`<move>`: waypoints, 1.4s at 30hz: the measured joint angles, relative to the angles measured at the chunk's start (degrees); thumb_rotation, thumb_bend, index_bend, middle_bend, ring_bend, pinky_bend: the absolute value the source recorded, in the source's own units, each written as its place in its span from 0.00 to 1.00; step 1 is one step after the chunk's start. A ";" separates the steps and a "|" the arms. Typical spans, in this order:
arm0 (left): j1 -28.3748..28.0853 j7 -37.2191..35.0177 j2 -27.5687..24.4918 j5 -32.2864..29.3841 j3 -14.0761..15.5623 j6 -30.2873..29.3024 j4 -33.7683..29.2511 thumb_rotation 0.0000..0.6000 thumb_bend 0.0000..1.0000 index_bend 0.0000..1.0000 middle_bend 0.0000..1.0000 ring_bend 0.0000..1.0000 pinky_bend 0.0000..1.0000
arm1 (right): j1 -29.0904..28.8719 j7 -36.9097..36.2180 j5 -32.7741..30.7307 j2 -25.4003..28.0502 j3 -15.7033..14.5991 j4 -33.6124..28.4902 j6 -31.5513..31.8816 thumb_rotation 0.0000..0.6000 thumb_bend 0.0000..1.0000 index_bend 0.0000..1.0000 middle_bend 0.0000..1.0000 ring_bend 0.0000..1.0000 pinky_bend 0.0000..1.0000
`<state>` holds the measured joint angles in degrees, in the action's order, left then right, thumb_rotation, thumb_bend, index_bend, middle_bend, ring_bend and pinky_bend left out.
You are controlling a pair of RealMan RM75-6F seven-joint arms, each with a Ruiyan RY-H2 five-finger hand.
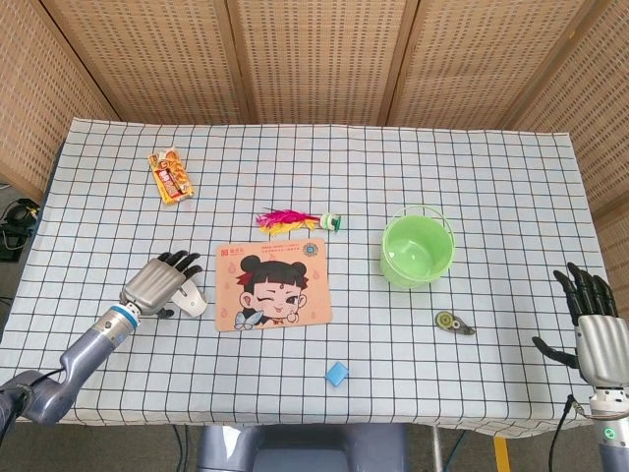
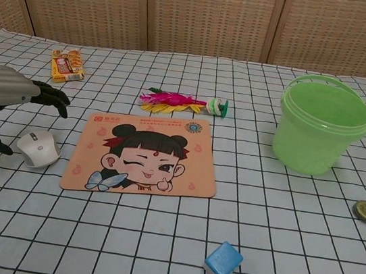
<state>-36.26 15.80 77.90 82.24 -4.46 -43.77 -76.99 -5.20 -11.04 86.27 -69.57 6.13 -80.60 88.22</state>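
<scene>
Left hand: fingers spread, grasping nothing, poised just left of the white mouse.
Mouse: just right of the left hand's palm, just beside the cartoon mouse pad.
Right hand: spread, unladen, well apart at the table edge.

The head view looks steeply down from high up, taking in the whole checked table to the wicker screens. The chest view sits low and close, facing level across it. Both share the mouse pad and green bucket.
</scene>
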 measured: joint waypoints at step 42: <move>-4.89 2.61 1.85 0.76 1.54 -5.74 -1.27 1.00 0.52 0.59 0.39 0.36 0.43 | 1.01 -4.24 -0.59 0.97 1.22 0.75 1.88 1.00 0.08 0.12 0.00 0.00 0.00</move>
<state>-41.16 18.40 79.75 83.00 -2.92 -49.51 -78.26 -4.19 -15.28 85.68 -68.60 7.35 -79.85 90.10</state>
